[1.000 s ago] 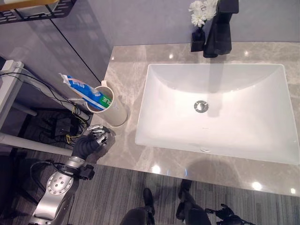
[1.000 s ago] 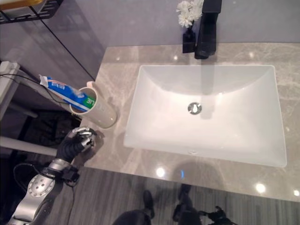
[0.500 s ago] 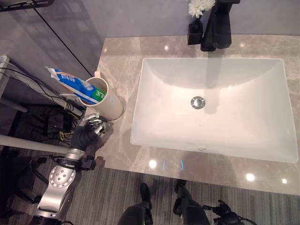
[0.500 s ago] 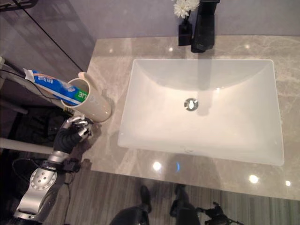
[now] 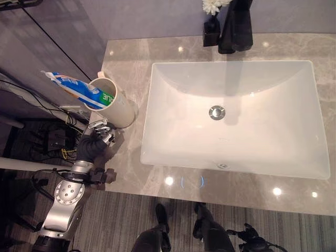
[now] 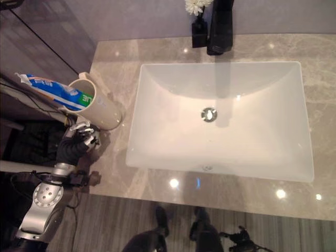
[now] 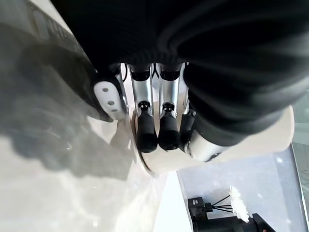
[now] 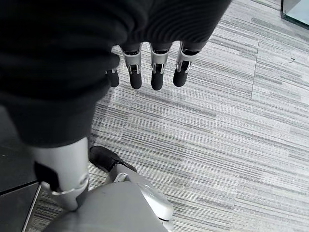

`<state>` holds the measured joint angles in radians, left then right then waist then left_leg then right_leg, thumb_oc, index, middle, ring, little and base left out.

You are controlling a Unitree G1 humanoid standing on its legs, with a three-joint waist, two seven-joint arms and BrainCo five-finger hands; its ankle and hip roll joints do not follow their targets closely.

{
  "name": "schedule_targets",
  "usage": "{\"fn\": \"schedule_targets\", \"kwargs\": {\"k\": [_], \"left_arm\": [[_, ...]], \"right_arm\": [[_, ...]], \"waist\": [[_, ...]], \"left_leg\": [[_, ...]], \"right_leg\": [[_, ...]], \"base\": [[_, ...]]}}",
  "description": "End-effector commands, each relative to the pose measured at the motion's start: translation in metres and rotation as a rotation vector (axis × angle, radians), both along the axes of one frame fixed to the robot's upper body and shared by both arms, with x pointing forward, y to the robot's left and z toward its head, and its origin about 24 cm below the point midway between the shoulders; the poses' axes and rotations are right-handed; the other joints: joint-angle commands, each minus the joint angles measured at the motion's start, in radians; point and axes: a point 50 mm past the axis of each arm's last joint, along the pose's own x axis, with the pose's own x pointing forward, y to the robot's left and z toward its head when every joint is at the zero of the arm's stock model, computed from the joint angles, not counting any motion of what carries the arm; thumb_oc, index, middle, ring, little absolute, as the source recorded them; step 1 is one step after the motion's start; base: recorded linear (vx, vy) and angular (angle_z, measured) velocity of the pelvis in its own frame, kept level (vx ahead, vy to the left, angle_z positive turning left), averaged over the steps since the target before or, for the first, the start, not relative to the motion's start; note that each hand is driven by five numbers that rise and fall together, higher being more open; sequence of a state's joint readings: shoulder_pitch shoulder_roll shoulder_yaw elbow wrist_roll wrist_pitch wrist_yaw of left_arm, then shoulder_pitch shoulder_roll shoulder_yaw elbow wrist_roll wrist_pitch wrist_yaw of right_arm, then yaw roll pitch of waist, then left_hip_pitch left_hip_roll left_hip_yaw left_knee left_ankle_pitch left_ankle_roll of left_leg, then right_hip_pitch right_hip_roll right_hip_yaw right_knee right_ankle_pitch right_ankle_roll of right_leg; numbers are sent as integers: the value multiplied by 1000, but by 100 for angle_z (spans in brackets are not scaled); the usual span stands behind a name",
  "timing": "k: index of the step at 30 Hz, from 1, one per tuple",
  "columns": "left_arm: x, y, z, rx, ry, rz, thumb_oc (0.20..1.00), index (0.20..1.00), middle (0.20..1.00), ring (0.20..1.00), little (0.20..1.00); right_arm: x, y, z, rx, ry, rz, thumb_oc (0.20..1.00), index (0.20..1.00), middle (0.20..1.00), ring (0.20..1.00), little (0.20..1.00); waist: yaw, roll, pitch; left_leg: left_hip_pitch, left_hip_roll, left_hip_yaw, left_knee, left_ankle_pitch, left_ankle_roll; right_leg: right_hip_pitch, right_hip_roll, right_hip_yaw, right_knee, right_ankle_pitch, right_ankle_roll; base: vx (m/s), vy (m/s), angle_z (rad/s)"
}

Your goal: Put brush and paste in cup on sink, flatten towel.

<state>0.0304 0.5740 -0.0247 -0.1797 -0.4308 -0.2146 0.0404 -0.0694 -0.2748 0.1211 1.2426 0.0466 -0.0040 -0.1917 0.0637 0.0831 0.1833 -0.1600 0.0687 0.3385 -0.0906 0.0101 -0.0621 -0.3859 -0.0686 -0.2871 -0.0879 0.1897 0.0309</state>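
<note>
While the camera had shifted a little between the pictures, the left hand [image 5: 96, 140] had also moved up along the counter edge, staying close beside the base of the cream cup [image 5: 116, 102]. In the left wrist view its fingers [image 7: 147, 130] were curled, with the dark tips resting against the cup's lower wall, or very near it; I could not tell if they really gripped it. The toothpaste tube [image 5: 77, 90] was already in the cup, leaning out over the rim, above and away from the hand. No toothbrush or towel was seen. The right hand [image 8: 145, 72] hung over the grey floor with relaxed, straight fingers, holding nothing. I judged the paste step done, and the hand probably steadying or adjusting the cup.
</note>
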Motion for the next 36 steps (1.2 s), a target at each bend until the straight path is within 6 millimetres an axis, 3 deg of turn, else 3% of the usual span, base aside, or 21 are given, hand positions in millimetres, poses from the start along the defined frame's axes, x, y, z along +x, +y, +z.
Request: {"fn": "schedule_targets", "kwargs": {"k": [1, 13, 17, 25, 36], "left_arm": [[-2, -5, -4, 9, 4, -14, 200, 200, 200, 200, 200], [-10, -9, -18, 10, 87, -78, 200, 200, 200, 200, 200], [-6, -12, -9, -14, 42, -79, 200, 200, 200, 200, 200], [1, -13, 6, -23, -34, -61, 200, 200, 200, 200, 200], [12, 2, 15, -9, -97, 70, 200, 200, 200, 200, 200]], "right_arm": [[12, 15, -1, 24, -19, 25, 1000, 1000, 1000, 1000, 1000], [14, 12, 0, 14, -13, 30, 1000, 1000, 1000, 1000, 1000], [19, 15, 2, 19, -34, 51, 1000, 1000, 1000, 1000, 1000], [7, 8, -1, -4, 12, 31, 1000, 1000, 1000, 1000, 1000], [-4, 10, -5, 1, 38, 33, 1000, 1000, 1000, 1000, 1000]], "waist": [[-17, -24, 4], [-11, -20, -1], [-18, -24, 2], [-31, -32, 1], [-46, -40, -2]], "left_leg": [[-27, 52, -30, 3, 83, -73], [-12, 52, -26, 3, 76, -70], [-19, 53, -24, 3, 79, -72], [-24, 57, -18, 3, 78, -73], [-25, 62, -4, 3, 79, -75]], "right_leg": [[105, -50, 62, 1, -70, 81], [115, -48, 62, 1, -75, 79], [106, -44, 66, 1, -71, 78], [94, -39, 72, 1, -67, 77], [83, -35, 85, 1, -63, 74]], "base": [[0, 0, 0], [0, 0, 0], [0, 0, 0], [0, 0, 0], [-3, -4, -5]]}}
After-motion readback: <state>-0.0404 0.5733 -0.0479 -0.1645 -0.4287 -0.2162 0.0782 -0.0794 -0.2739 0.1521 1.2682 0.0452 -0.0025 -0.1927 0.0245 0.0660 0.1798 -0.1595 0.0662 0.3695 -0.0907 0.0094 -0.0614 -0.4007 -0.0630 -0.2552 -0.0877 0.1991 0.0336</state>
